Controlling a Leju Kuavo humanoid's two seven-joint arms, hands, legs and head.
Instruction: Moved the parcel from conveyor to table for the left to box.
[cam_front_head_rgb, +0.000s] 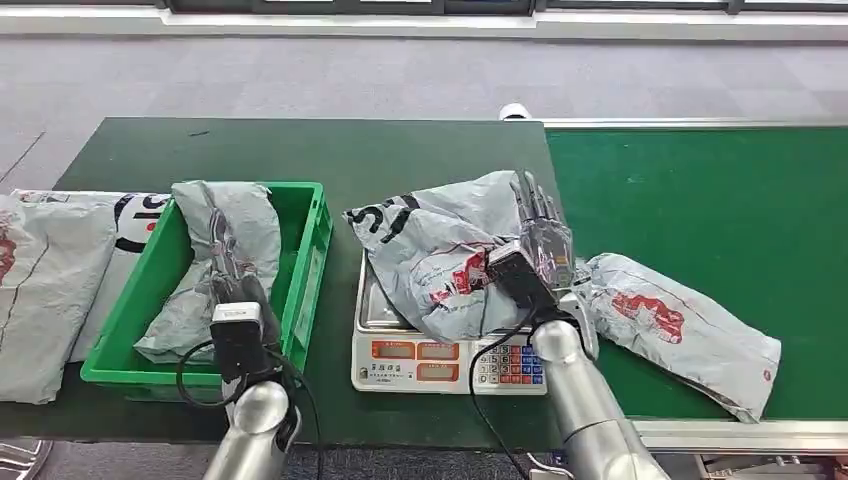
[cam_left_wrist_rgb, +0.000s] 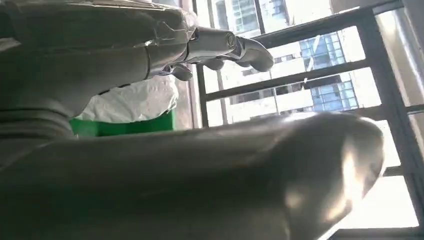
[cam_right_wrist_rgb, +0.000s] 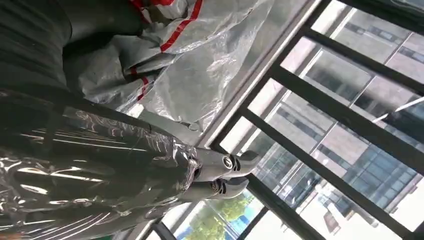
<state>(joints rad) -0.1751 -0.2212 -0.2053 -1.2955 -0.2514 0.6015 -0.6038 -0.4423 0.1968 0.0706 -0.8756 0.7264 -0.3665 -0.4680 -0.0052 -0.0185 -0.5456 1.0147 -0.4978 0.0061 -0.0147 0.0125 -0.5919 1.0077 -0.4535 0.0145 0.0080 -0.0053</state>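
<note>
Parcel (cam_front_head_rgb: 440, 260) on scale (cam_front_head_rgb: 400, 358) — right hand (cam_front_head_rgb: 543, 240) flat against it, fingers straight.

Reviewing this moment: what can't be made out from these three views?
- Scale readout: too small in the head view.
- Scale platform: mostly covered by the grey parcel.
- Right hand grip on that parcel: unclear; the wrist camera hides the contact.
- Left hand in the green crate: whether it holds the parcel in the crate is unclear.
- Parcels at the table's left: cut off by the edge.
</note>
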